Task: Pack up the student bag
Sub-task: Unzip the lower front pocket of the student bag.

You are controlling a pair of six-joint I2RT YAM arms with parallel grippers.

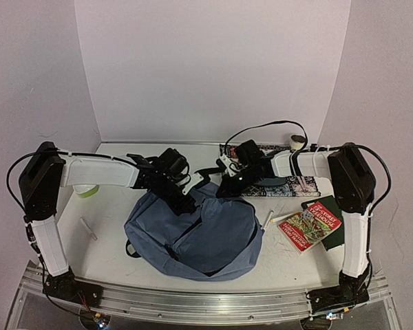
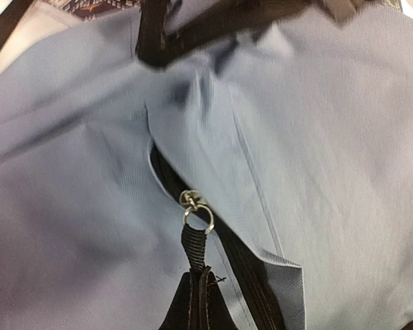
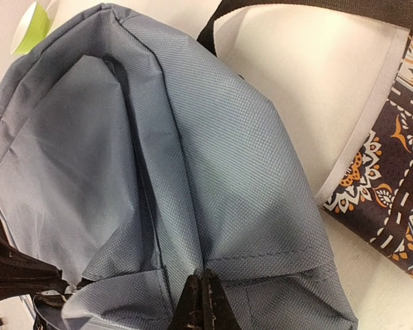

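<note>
The student bag [image 1: 193,237], a large slate-blue backpack, lies in the middle of the table. My left gripper [image 1: 182,197] is at its upper left edge. In the left wrist view that gripper [image 2: 198,273] is shut on the black webbing pull [image 2: 193,244], which hangs from the metal zipper ring [image 2: 197,216]. The black zipper track [image 2: 258,289] runs down to the right of it. My right gripper [image 1: 224,188] is at the bag's top. It [image 3: 206,278] is shut on a fold of the bag's fabric [image 3: 213,172] at a seam.
A red book on a green one [image 1: 310,227] lies at the right, with a pen [image 1: 267,218] beside the bag. A patterned cloth [image 1: 289,184] lies behind. A green cup [image 1: 88,191] and a white stick [image 1: 88,228] are at the left. A tape roll [image 1: 298,142] stands at the back.
</note>
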